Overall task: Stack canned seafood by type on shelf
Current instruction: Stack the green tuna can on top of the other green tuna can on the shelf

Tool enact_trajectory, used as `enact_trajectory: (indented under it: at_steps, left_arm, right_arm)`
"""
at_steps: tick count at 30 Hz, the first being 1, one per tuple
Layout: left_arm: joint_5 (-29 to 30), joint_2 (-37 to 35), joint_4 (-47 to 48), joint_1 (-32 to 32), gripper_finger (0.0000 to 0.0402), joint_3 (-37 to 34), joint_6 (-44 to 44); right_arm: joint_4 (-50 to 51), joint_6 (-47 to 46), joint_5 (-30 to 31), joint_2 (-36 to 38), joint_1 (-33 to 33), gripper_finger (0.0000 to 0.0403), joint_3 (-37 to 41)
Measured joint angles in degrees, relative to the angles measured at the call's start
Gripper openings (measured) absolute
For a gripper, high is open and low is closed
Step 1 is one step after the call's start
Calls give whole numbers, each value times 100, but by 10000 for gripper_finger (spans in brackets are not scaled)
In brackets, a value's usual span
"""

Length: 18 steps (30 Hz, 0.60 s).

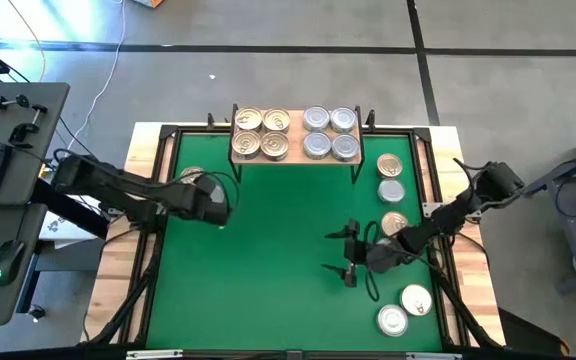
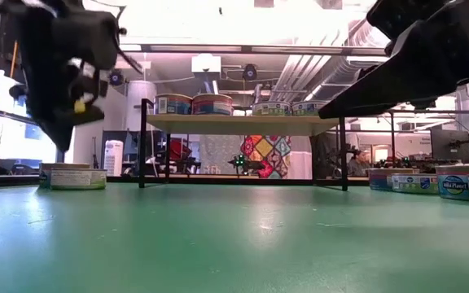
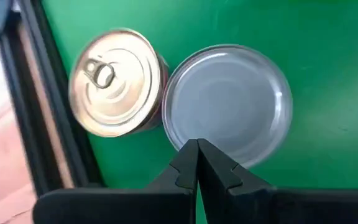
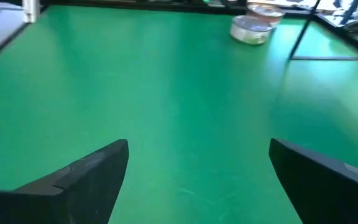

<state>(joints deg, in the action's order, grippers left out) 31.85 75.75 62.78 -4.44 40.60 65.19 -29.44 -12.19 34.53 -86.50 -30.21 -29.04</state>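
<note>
I see the shelf (image 1: pixel 296 160) at the far edge of the table (image 1: pixel 268 260), with four gold-lidded tins (image 1: pixel 261 134) and four silver-lidded tins (image 1: pixel 330 133) on it. My left gripper (image 3: pixel 196 149) is fully closed and empty, above two tins (image 3: pixel 173 112) at the left edge. My right gripper (image 1: pixel 350 256) is wide open, holding nothing, over the bare table beside a row of tins (image 1: pixel 393 210) along the right edge.

overhead looking down, table-level looking across, both share shelf (image 1: pixel 296 134), wrists close

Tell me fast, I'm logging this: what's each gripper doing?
Left gripper: closed, empty, above a silver tin.
Right gripper: open, empty.
</note>
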Motion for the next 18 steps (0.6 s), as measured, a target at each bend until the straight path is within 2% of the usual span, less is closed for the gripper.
enact_trajectory:
  at_steps: [6, 10, 14, 18]
  left_arm:
    - [-128, 0, -1316, 701, 0, -538, -978]
    - [-135, -11, -1694, 977, 0, -616, -1415]
    - [-487, -21, -1882, 839, 0, -607, -1539]
    - [-1328, -28, -2446, 303, 0, -599, -1441]
  right_arm:
    - [-69, 64, 45, 0, 220, 382, 0]
    - [-74, 54, 45, 0, 321, 382, 0]
    - [-77, 14, 36, 0, 333, 382, 0]
    - [-80, 10, 19, 0, 333, 382, -2]
